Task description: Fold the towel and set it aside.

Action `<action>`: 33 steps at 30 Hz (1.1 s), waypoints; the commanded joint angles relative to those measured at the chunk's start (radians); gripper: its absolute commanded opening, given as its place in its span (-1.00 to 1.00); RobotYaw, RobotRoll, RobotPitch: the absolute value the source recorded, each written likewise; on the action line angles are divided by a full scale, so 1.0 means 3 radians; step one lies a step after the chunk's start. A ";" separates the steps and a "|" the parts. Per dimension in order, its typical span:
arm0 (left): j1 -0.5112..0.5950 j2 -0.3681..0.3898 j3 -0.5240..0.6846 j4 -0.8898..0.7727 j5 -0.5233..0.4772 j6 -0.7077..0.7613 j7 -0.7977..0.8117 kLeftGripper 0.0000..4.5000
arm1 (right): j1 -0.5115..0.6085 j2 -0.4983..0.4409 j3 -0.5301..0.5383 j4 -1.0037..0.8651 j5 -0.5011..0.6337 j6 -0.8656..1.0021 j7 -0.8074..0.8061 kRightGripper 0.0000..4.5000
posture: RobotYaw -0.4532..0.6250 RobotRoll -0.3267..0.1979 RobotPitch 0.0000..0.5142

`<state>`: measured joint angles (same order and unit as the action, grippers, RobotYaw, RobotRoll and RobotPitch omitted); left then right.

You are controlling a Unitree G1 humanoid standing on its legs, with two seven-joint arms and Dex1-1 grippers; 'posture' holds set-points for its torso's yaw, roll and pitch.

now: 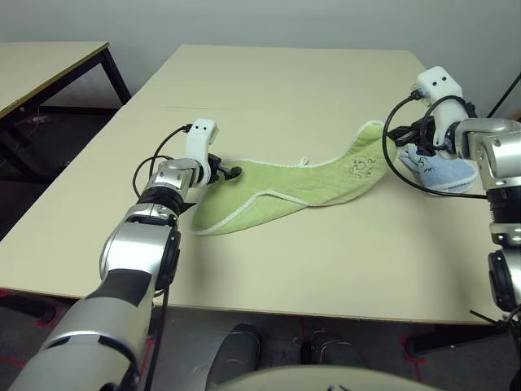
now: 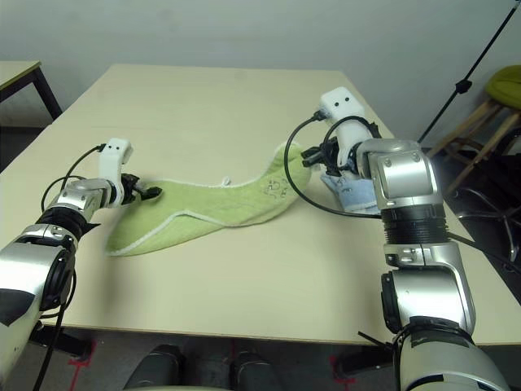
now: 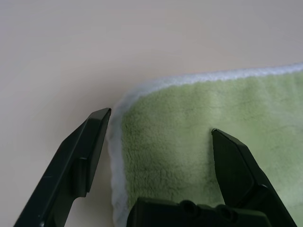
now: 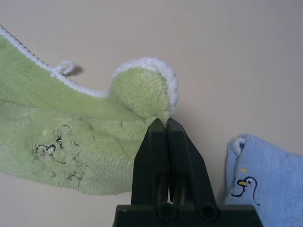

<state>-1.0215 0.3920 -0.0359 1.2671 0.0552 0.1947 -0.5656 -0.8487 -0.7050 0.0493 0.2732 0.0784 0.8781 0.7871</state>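
Beige table (image 1: 326, 269), green towel (image 1: 285, 191) stretched across it: right gripper (image 4: 165, 124) pinched on one raised corner beside a blue cloth (image 4: 258, 172), left gripper (image 3: 161, 130) spread wide over the opposite corner, apparently not yet gripping; closing there comes next, then the fold.

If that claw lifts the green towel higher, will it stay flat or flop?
Probably flop: the towel already sags and curls between its pinched corner, held by the right claw, and the table. It looks light and plush, so likely not slippery; pushed, it should bunch rather than slide.
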 commanded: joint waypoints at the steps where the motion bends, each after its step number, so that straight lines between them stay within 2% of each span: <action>1: -0.0060 -0.0037 0.0038 0.0101 0.0047 -0.0037 0.0116 0.99 | 0.0038 -0.0031 -0.0035 -0.0091 0.0044 0.0046 -0.0026 -1.00 | -0.13 0.25 -0.81; 11: -0.0003 -0.0067 0.0035 0.0191 0.0126 0.0032 0.0279 0.99 | 0.0070 -0.0039 -0.0039 -0.0172 0.0082 0.0087 -0.0037 -1.00 | -0.14 0.25 -0.80; 14: 0.0025 -0.0073 0.0058 0.0202 0.0110 0.0090 0.0263 0.73 | 0.0069 -0.0031 -0.0025 -0.0179 0.0100 0.0084 -0.0046 -1.00 | -0.15 0.25 -0.80; 25: 0.0138 -0.0096 0.0072 0.0130 0.0103 0.0200 -0.0089 -0.99 | 0.0054 -0.0026 0.0001 -0.0124 0.0117 0.0012 -0.0033 -1.00 | -0.12 0.25 -0.81; 33: 0.0230 0.0048 0.0075 -0.0192 0.0042 0.0278 -0.0474 -0.99 | 0.0108 -0.0221 0.0008 -0.0302 0.0165 0.0050 0.0127 -1.00 | -0.09 0.25 -0.80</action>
<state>-0.9729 0.3974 -0.0067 1.2205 0.0678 0.2507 -0.6819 -0.8228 -0.7606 0.0496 0.2043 0.1185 0.8879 0.8142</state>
